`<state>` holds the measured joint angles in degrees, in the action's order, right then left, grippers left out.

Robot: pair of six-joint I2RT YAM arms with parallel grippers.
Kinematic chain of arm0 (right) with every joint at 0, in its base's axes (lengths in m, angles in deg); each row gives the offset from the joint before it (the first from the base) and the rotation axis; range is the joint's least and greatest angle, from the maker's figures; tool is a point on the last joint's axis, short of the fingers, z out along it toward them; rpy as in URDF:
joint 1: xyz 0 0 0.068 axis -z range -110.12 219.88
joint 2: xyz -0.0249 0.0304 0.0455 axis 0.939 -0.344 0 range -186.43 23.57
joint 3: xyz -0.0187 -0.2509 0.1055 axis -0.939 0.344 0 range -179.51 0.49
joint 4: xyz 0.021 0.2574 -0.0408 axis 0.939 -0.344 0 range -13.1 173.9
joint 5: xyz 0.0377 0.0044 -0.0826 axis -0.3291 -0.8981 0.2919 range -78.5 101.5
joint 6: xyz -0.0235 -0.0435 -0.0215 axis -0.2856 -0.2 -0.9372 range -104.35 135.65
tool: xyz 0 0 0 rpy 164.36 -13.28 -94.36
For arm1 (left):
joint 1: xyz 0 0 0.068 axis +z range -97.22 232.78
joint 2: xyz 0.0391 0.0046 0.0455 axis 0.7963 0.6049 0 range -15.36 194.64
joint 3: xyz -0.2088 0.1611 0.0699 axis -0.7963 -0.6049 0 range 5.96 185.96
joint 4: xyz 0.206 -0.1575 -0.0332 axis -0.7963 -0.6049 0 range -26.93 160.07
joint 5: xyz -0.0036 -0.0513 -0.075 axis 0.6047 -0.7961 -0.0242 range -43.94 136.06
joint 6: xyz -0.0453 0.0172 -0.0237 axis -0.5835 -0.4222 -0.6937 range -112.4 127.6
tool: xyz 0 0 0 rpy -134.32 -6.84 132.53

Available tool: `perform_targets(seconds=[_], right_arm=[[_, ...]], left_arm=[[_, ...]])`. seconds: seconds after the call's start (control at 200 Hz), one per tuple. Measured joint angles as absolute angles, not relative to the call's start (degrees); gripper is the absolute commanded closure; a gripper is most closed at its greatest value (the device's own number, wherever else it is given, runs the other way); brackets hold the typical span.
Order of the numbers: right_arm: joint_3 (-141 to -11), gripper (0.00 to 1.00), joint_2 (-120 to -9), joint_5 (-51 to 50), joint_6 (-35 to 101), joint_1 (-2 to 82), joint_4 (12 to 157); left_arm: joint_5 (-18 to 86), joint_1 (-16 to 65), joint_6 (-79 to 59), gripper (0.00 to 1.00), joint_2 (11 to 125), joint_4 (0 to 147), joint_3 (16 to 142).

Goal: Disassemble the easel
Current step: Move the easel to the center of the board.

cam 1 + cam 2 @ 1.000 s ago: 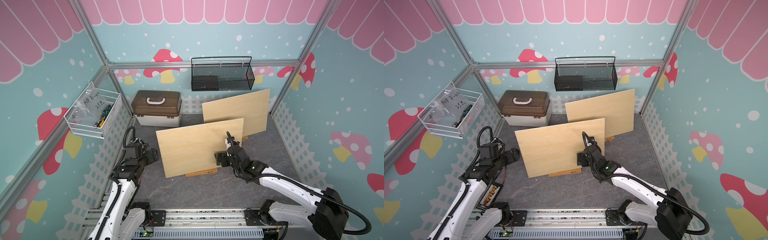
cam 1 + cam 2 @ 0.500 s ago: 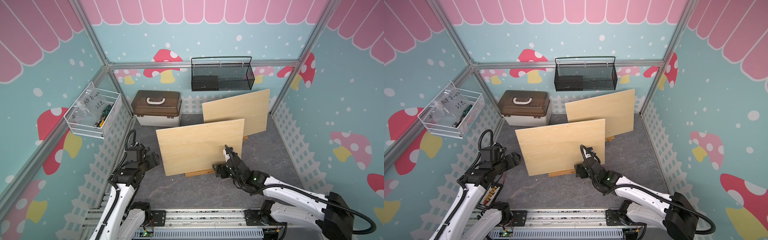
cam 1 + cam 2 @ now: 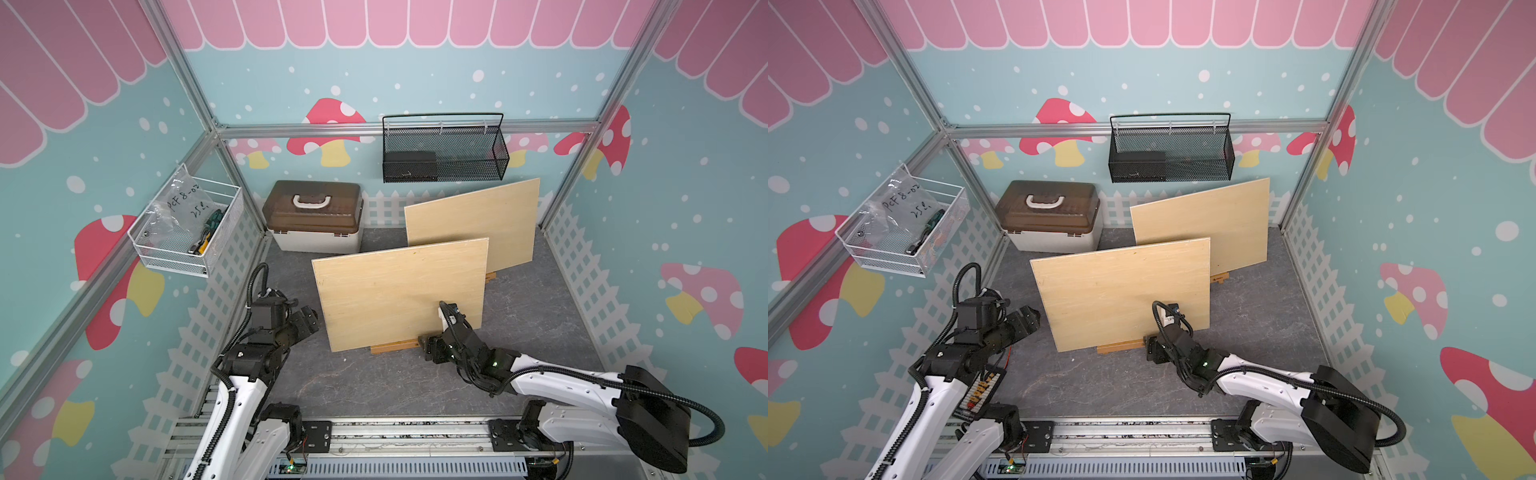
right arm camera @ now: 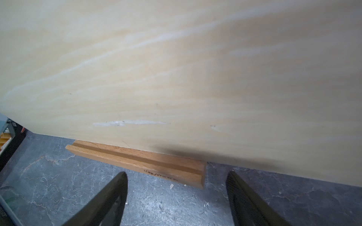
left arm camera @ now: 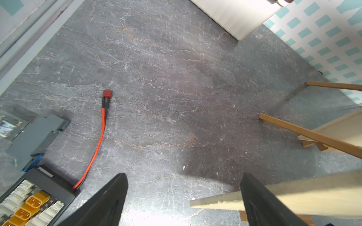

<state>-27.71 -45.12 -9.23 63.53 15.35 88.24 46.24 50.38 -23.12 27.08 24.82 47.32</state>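
board (image 3: pixel 399 291) fronting easel (image 3: pixel 395 345), toolbox (image 3: pixel 313 216) behind

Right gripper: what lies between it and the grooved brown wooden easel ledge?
Only bare grey stone-look floor separates right gripper and ledge, in the right wrist view.

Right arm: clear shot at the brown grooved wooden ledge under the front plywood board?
Probably yes. The right gripper sits open just short of the end of the brown grooved wooden ledge, with nothing between them; the pale plywood board rests on it but leaves its front lip exposed.
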Motion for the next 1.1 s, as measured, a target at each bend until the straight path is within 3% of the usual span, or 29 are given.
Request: perform_targets(seconds=[1.101], right_arm=[[-29.64,0.21,-57.86,-4.7,67.13,9.06,92.02]], left_arm=[[47.53,50.38,-23.93,0.06,25.4,22.06,48.22]])
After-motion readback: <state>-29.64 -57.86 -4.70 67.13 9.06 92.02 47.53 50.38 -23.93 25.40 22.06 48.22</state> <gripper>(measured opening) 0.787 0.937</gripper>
